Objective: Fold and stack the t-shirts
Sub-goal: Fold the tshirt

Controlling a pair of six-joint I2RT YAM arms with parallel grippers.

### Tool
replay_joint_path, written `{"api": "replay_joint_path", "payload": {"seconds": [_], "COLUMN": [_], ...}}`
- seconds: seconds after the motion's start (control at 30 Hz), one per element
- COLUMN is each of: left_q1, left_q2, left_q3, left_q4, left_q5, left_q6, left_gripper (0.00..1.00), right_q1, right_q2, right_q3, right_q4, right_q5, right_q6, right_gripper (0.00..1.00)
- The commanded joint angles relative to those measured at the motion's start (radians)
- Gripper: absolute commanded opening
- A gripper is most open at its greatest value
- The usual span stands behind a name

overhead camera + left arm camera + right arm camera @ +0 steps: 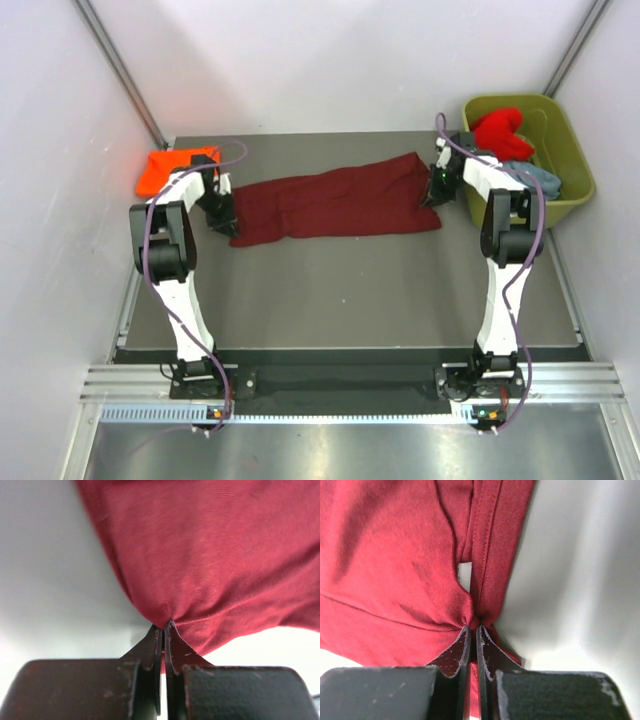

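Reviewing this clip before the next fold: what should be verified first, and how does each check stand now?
1. left tool shut on one end of the maroon shirt: ok.
2. right tool shut on the other end: ok.
3. Maroon shirt lying smooth: not ok; it is creased and bunched at both pinches.
4. Layers caught in each pinch: cannot tell.
5. orange shirt apart from the maroon shirt: ok.
6. red shirt and grey-blue shirt in the tub, off the fold area: ok.
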Motion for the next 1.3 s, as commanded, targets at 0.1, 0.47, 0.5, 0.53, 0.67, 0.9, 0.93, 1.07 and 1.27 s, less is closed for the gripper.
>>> {"api": "replay_joint_path", "payload": {"seconds": [0.1,0.47,0.5,0.53,0.67,0.9,0.93,1.07,1.27], "left_q1": [-0.061,-0.076,-0.076,-0.076,-0.087,-0.194,-0.21,-0.286,-0.294], "left_q2": [-0.1,-0.24,-0.261,-0.272,-0.315,-0.381,-0.385,-0.407,-0.451], "left_q3": [-0.115,-0.259,-0.271,-0.292,-0.348,-0.405,-0.412,-0.418,-0.391], "left_q4": [-0.083,-0.104,-0.106,-0.11,-0.113,-0.112,-0.113,-0.112,-0.142], "left_q5": [0.052,0.049,0.049,0.05,0.058,0.07,0.07,0.066,-0.028], "left_q6": [0.009,0.023,0.024,0.032,0.04,0.061,0.061,0.061,0.084], "left_gripper": [0.0,0.0,0.0,0.0,0.0,0.0,0.0,0.0,0.38], "right_q1": [0.003,-0.008,-0.006,-0.006,-0.005,0.015,0.017,0.017,0.006], "right_q2": [0.102,0.247,0.255,0.266,0.315,0.367,0.373,0.399,0.323], "right_q3": [0.164,0.46,0.472,0.482,0.572,0.646,0.649,0.689,0.649], "right_q4": [0.056,0.1,0.109,0.118,0.155,0.195,0.2,0.227,0.214], "right_q5": [0.07,0.087,0.09,0.088,0.074,0.053,0.05,0.025,0.021], "right_q6": [-0.003,0.017,0.022,0.035,0.072,0.111,0.114,0.137,0.102], "right_gripper": [0.01,0.01,0.01,0.01,0.01,0.01,0.01,0.03,0.59]}}
